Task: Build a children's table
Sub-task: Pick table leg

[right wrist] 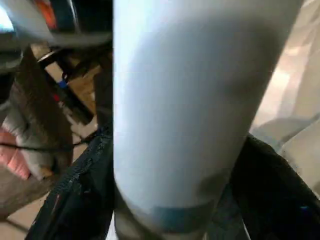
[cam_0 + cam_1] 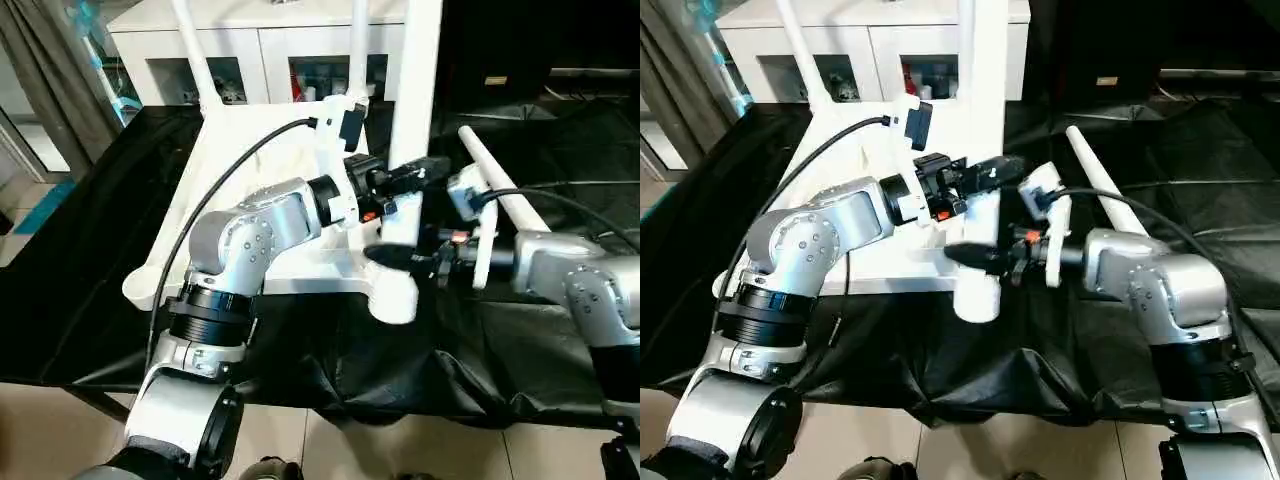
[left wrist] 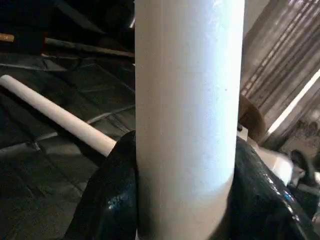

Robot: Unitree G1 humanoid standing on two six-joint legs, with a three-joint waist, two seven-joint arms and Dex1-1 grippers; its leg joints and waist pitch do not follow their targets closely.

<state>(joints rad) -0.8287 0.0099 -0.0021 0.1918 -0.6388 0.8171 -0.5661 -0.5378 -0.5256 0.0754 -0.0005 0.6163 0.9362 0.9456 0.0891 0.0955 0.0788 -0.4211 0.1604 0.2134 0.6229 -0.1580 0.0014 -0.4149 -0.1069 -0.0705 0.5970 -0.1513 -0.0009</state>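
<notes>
While I'm steadying the upright leg [image 2: 413, 110] in the top's [image 2: 250, 170] near-right socket [image 2: 392, 285], both grippers [image 2: 980, 172] [image 2: 975, 256] are pinching it low; it's probably light, stiff, slick plastic.

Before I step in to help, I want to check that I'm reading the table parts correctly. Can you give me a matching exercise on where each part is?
Things:
1. loose leg
2. left gripper
3. near leg
4. far-left leg

States:
A. upright in the near corner socket
B. lying on the black cloth
C. standing at the tabletop's far corner
D. closed around an upright leg

Pairs: 1-B, 2-D, 3-A, 4-C
</notes>
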